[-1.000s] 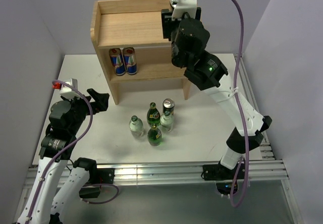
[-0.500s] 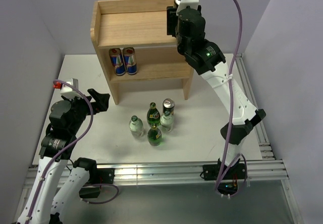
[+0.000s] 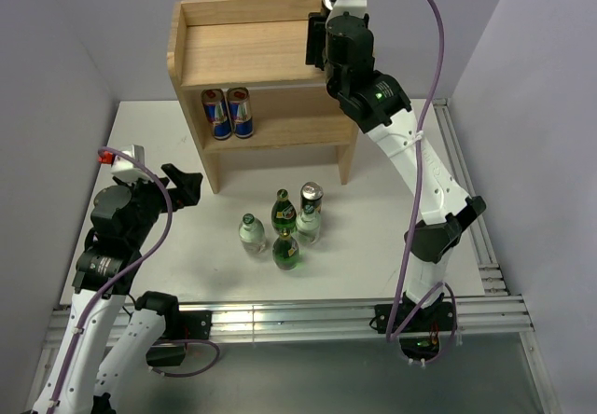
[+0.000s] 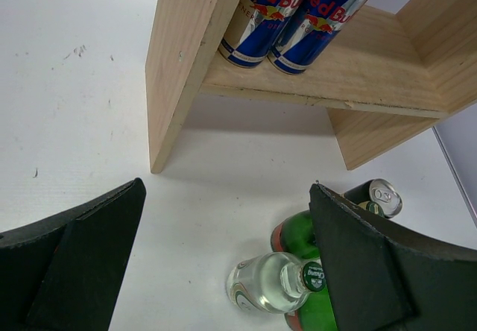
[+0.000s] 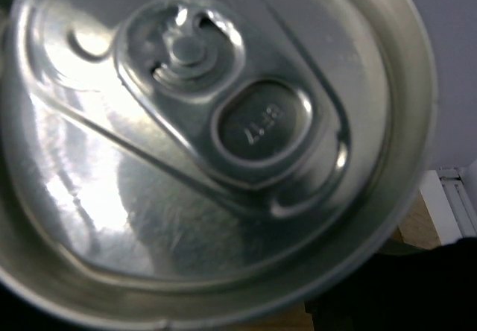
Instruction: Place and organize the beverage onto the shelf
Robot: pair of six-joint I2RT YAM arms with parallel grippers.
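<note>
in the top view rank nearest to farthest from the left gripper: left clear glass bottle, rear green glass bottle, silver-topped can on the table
1. clear glass bottle, leftmost on the table
2. rear green glass bottle, in the middle
3. silver-topped can, rightmost, farthest from the left gripper

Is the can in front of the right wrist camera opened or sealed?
Sealed: the can has its pull tab flat and its pour panel unbroken.

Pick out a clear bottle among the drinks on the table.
It is the clear bottle with the green cap, leftmost of the group in the top view. Of the three other bottles two are green and one is clear, and the fifth drink is a can.
</note>
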